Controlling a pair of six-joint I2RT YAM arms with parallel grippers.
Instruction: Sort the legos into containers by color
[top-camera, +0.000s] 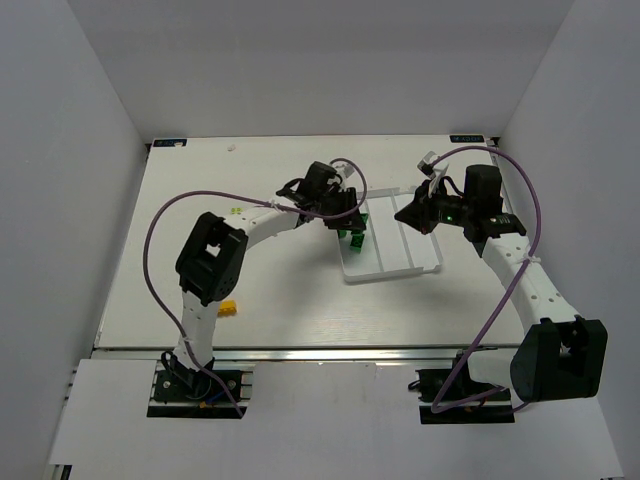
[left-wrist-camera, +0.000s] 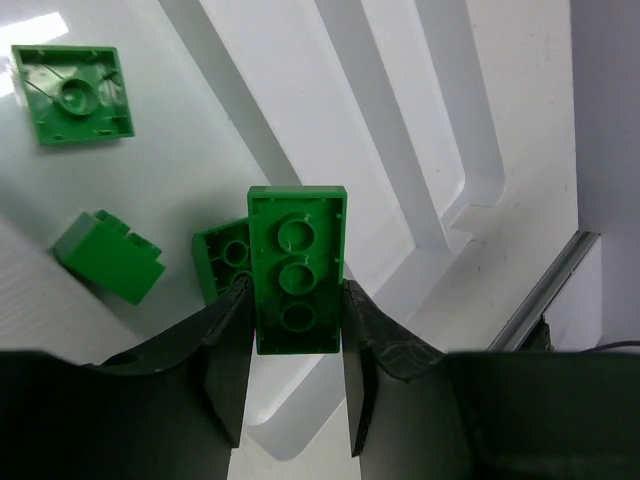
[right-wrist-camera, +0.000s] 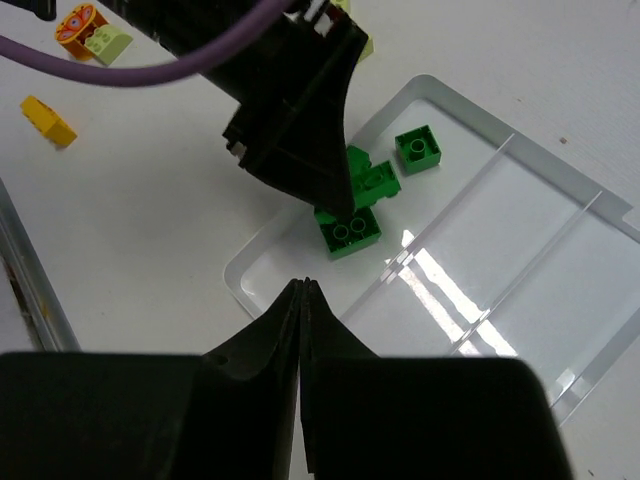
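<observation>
Now gripping a dark green rectangular plastic brick (left-wrist-camera: 296, 240) in the left tool (left-wrist-camera: 295, 300), long axis along the fingers (left-wrist-camera: 225, 360), hanging just above the leftmost compartment (left-wrist-camera: 190, 150) of the shallow white plastic tray (left-wrist-camera: 385, 140) (other green bricks (left-wrist-camera: 72, 92) lying below); right tool (right-wrist-camera: 302, 290) pressed together, empty, farther from it.

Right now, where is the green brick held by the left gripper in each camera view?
Top external: the green brick is at centre, under the left gripper, over the white tray's left compartment.
Left wrist: centre frame, clamped between the gripper's sides.
Right wrist: probably the brick just below the black arm's tip.
Shared landmark: the tray's dividers.
</observation>
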